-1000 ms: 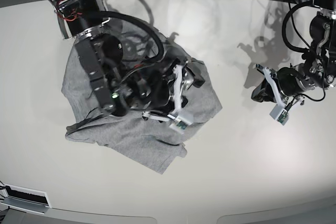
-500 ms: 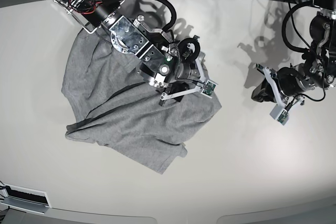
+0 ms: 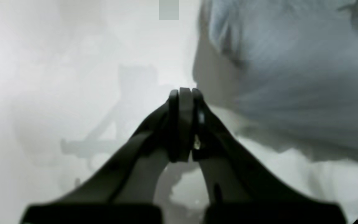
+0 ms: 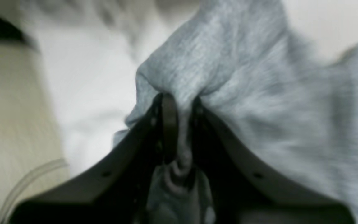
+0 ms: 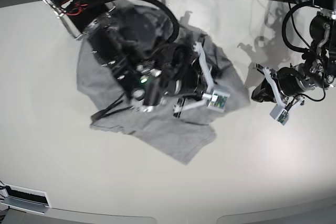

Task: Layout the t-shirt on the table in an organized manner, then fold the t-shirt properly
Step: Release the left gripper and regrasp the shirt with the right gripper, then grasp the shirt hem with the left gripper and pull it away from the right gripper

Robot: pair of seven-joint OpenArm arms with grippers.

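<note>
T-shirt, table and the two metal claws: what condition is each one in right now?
t-shirt: crumpled in a heap, not spread flat, one fold pinched up by a claw.
table: bare off-white top, carrying the shirt.
right gripper: closed on a bunch of the grey fabric.
left gripper: shut, holding nothing, off to the side of the shirt.

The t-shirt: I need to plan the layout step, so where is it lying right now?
In the base view the t-shirt lies crumpled left of centre on the table, one fold pinched in the right tool.
</note>
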